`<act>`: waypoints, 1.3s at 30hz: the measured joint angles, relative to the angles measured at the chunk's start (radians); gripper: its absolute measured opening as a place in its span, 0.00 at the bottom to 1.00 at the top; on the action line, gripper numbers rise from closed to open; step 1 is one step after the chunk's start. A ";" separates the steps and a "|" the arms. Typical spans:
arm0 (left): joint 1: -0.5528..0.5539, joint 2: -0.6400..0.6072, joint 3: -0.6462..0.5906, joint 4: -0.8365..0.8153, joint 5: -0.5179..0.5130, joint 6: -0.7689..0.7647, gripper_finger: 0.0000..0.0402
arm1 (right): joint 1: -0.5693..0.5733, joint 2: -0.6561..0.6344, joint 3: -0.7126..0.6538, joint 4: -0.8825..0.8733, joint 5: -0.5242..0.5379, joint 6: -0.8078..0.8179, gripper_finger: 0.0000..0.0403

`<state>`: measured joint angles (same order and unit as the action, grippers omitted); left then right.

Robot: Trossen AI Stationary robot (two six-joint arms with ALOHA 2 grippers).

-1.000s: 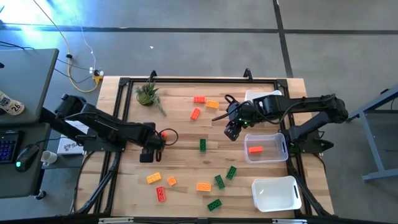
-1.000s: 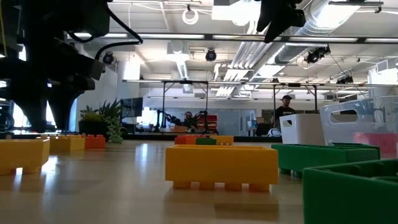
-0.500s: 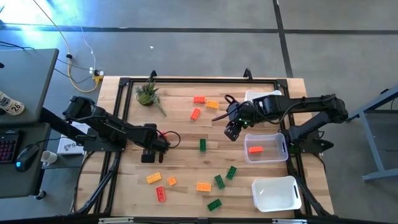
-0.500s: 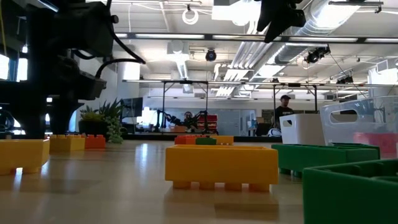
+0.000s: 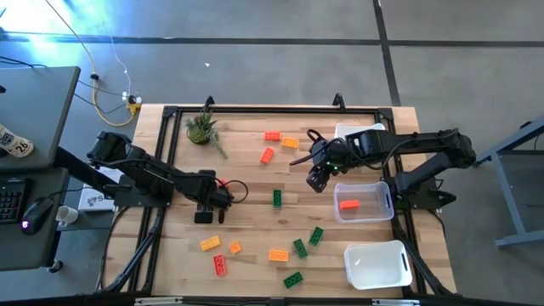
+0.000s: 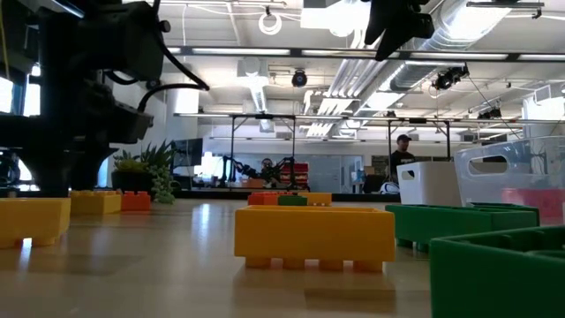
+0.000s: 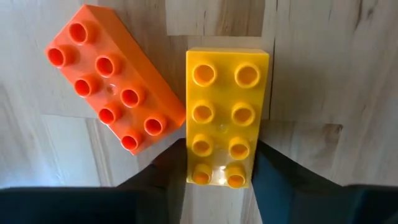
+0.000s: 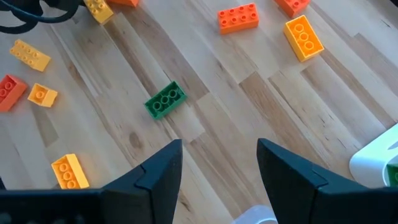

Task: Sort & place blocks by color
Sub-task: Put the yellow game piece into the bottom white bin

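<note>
**Two fingers pinched the yellow brick on the left of the table**

Two dark fingers of the left gripper (image 7: 221,180) had closed on the near end of a yellow block (image 7: 225,115), one on each long side, so the brick sat square between them. Gripping across the narrow width likely made sense, because an orange block (image 7: 115,74) lay slanted just beside it, its corner touching the yellow one's side. In the high view the left gripper (image 5: 205,206) stood low over the wooden table (image 5: 246,161), left of centre.

Half a second before, that arm was already in the same place; a second before, it reached from a slightly different pose, with an orange brick showing beside the wrist. The jaws, wide then, had since drawn in to a narrow hold on the brick.

The right gripper (image 5: 317,178) hung above the table beside the white bins (image 5: 387,197), jaws apart and empty, unmoved across the frames. One bin held a red-orange block (image 5: 348,204). The other blocks lay scattered: green ones (image 5: 299,247) toward the near edge, orange and yellow ones (image 5: 280,140) mostly there too.
</note>
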<state>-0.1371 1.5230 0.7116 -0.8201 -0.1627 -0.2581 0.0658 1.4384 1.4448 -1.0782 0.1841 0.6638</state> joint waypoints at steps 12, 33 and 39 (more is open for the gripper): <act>-0.001 -0.067 -0.003 0.013 0.067 -0.080 0.28 | 0.000 0.000 0.000 0.001 -0.045 0.058 0.48; 0.085 -0.329 -0.002 0.293 -0.076 -0.145 0.28 | 0.000 0.000 0.000 0.176 -0.046 0.141 0.48; 0.189 -0.331 -0.002 0.418 -0.075 -0.002 0.28 | -0.003 0.000 0.000 0.188 0.026 0.158 0.52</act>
<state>0.0523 1.1923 0.7098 -0.4022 -0.2380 -0.2599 0.0623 1.4384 1.4448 -0.8904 0.2105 0.8216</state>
